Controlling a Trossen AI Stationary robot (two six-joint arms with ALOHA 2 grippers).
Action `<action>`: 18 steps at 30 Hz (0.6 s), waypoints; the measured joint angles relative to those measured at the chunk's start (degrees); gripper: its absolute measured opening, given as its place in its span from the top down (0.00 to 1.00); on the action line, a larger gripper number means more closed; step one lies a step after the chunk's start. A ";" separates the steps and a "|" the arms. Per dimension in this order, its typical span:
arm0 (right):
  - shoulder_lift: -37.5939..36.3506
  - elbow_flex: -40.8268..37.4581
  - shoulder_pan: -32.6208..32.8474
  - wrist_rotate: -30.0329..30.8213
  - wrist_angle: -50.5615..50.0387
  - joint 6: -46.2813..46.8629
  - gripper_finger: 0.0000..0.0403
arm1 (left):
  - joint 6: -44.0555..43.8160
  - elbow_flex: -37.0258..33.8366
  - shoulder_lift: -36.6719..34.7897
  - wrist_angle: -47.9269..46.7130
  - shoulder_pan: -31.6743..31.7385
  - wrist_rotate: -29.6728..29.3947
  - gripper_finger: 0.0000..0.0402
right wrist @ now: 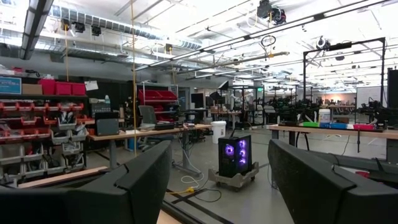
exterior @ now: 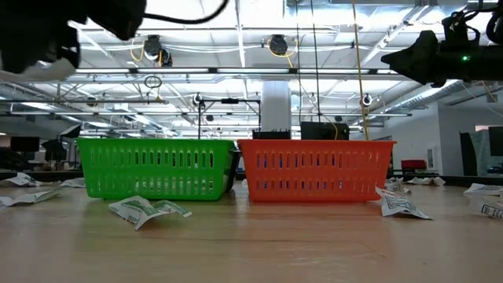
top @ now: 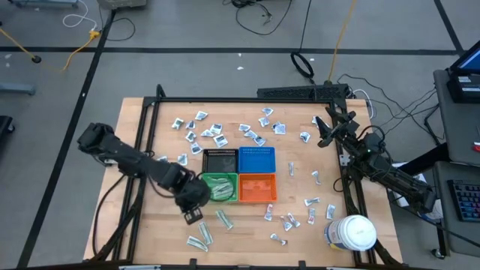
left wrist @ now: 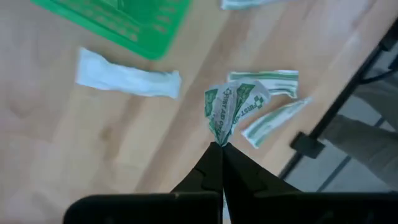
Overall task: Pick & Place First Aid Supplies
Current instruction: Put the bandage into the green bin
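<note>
The left gripper (top: 193, 216) hangs above the table (top: 150, 240) just in front of the green bin (top: 217, 187), on the near-left part of the work surface. Its fingers (left wrist: 214, 171) are pressed together and pinch a crumpled white packet with green print (left wrist: 233, 109) by one edge; the packet stands clear of the wood below it. Directly beneath it, three more first aid supplies lie flat on the table: a plain white strip (left wrist: 127, 78) near the corner of the green bin, and two green-striped strips (left wrist: 273, 118) close to the table's edge. The right gripper (top: 324, 131) waits at the far-right side of the table, raised and level, with its fingers (right wrist: 140, 177) spread wide and nothing between them; its wrist view looks out into the room. Four small bins sit together at the table's centre: black bin (top: 220, 160) and blue bin (top: 256, 160) at the rear, green bin and orange bin (top: 256, 187) at the front. The remaining packets (top: 217, 133) lie scattered on the wood behind the bins, to their right, and along the near edge. A large white jar (top: 352, 232) stands at the near-right corner.
</note>
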 joint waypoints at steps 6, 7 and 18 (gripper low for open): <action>0.01 0.01 0.00 0.00 0.00 0.00 0.35 | 10.76 0.00 0.00 -0.26 6.10 -0.68 1.00; 0.00 0.00 0.00 0.00 0.01 0.00 0.35 | 12.50 0.00 0.00 -0.28 7.08 -0.77 1.00; 0.01 0.00 0.00 0.00 -0.01 0.00 0.35 | 34.18 8.02 7.38 -6.88 14.82 -3.68 1.00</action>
